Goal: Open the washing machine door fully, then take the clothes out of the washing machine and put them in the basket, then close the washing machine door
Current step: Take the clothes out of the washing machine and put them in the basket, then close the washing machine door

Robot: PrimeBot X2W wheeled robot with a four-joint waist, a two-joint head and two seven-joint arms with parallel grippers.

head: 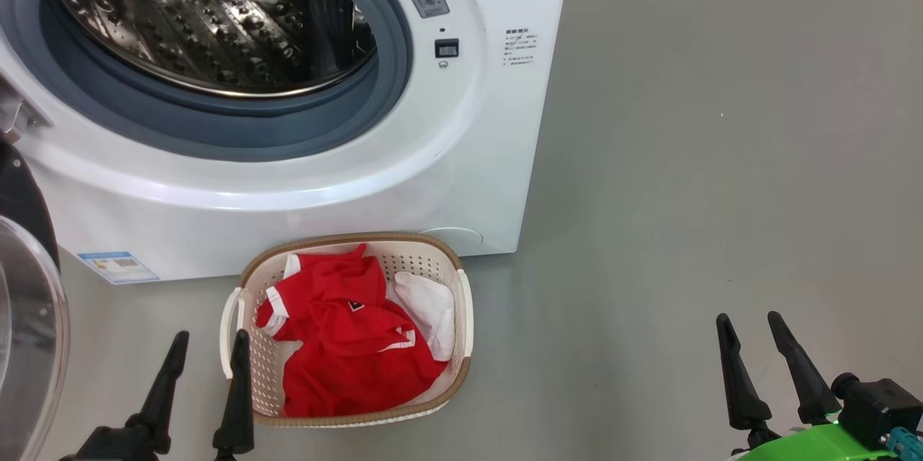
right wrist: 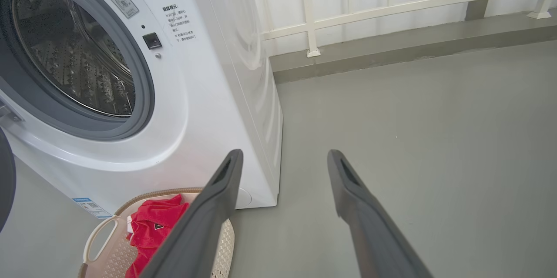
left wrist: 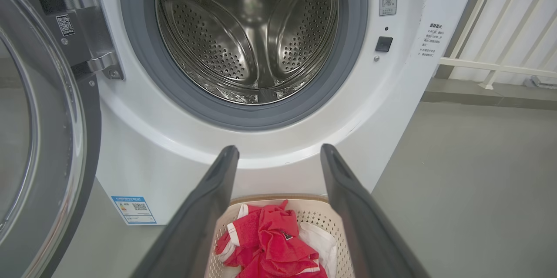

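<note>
The washing machine (head: pixel 461 158) stands with its steel drum (head: pixel 216 21) showing no clothes. Its door (head: pixel 29 331) is swung open to the left on its hinge (left wrist: pixel 91 30). On the floor in front sits the basket (head: pixel 404 238), and the clothes lie in it: a red polo shirt (head: pixel 346 345) and a white cloth (head: pixel 433 306). My left gripper (head: pixel 210 337) is open just left of the basket's near corner, holding nothing. My right gripper (head: pixel 748 318) is open over bare floor far to the right. The left wrist view has the basket (left wrist: pixel 278 199) between the open fingers (left wrist: pixel 217 191).
Grey floor (head: pixel 721 158) stretches to the right of the machine. A white railing (right wrist: pixel 391 8) and a low grey kerb (right wrist: pixel 413 43) run behind the machine's right side. A blue label (head: pixel 119 266) sits low on the machine's front.
</note>
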